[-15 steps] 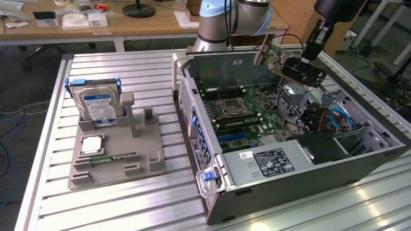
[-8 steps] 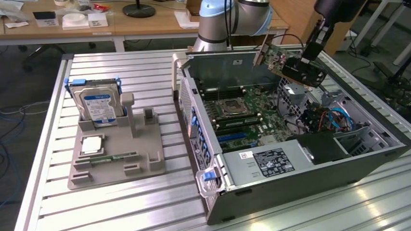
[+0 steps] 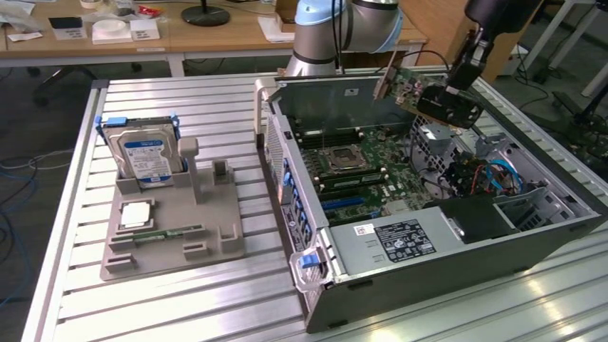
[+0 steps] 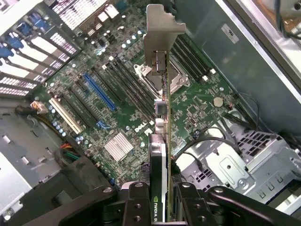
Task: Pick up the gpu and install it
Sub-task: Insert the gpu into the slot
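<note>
Above the slatted metal table (image 3: 171, 306), over the open computer case (image 3: 456, 281), we see the gripper (image 3: 454, 82) partly closed, clamping the gpu (image 3: 439, 105) edge-on above the motherboard (image 4: 197, 108); mid-carry, we judge, needing alignment with a slot.

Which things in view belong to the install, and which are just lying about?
Job: green graphics card with black cooler and silver bracket, gripped by the end effector; green motherboard in the open grey computer case.
Lying about: silver hard drive with blue-white label; narrow green memory stick; grey holder tray.
</note>
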Motion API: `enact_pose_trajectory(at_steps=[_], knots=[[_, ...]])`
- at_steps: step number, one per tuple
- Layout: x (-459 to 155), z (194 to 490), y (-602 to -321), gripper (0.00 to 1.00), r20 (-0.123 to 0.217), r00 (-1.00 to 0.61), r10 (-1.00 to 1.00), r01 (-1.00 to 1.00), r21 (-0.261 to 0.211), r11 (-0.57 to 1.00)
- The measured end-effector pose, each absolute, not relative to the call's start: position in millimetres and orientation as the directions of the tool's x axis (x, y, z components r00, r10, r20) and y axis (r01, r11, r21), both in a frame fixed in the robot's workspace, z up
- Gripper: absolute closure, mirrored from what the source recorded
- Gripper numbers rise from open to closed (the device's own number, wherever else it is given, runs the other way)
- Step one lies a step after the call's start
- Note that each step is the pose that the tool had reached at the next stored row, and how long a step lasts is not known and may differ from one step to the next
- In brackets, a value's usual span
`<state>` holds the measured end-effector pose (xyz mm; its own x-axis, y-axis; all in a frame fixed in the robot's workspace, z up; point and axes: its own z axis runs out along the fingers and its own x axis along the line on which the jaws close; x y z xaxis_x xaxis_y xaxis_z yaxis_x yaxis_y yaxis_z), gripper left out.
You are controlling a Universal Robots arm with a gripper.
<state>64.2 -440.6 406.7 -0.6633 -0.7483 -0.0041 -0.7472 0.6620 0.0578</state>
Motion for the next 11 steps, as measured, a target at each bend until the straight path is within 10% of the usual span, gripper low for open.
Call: enact_pose_trajectory(at_steps=[11], knots=[[64.2, 406.4, -440.6, 0.73, -0.004, -0.539, -0.842, -0.841, 0.058, 0.538]])
